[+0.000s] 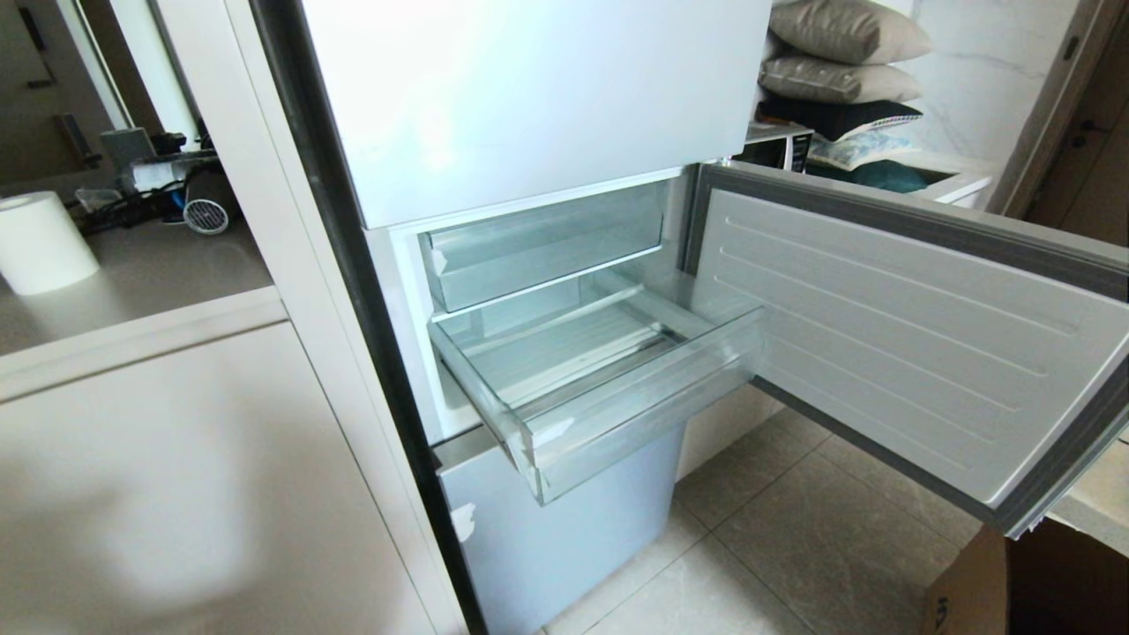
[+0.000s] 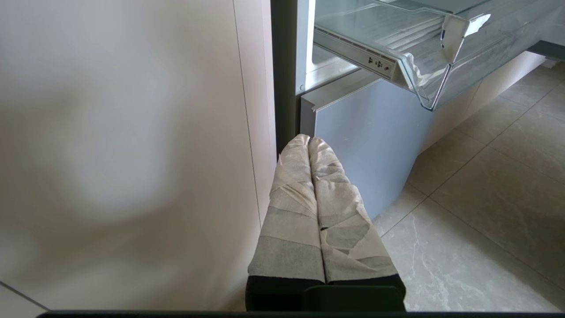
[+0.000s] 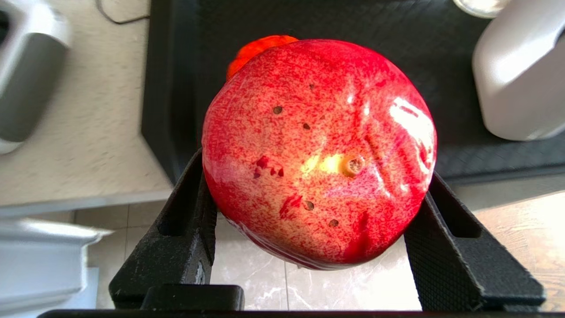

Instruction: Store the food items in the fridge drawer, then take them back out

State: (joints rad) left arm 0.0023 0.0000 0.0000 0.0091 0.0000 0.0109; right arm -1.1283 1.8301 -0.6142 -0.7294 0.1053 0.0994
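A mottled red and yellow fruit (image 3: 318,150) fills the right wrist view, pinched on both sides by the black fingers of my right gripper (image 3: 317,181). It hangs over a black mat (image 3: 353,26) and pale floor tiles. An orange-red piece (image 3: 260,46) peeks out behind it. The fridge drawer (image 1: 617,414) is pulled out and holds nothing; its corner (image 2: 423,57) shows in the left wrist view. My left gripper (image 2: 309,141), wrapped in tape, is shut and parked low beside the cabinet. Neither arm shows in the head view.
The fridge door (image 1: 882,335) stands wide open to the right. A shallower clear tray (image 1: 547,242) sits above the drawer, a blue-grey panel (image 1: 564,529) below. A cardboard box (image 1: 1032,582) stands at the floor's right. A white rounded object (image 3: 521,66) rests on the mat.
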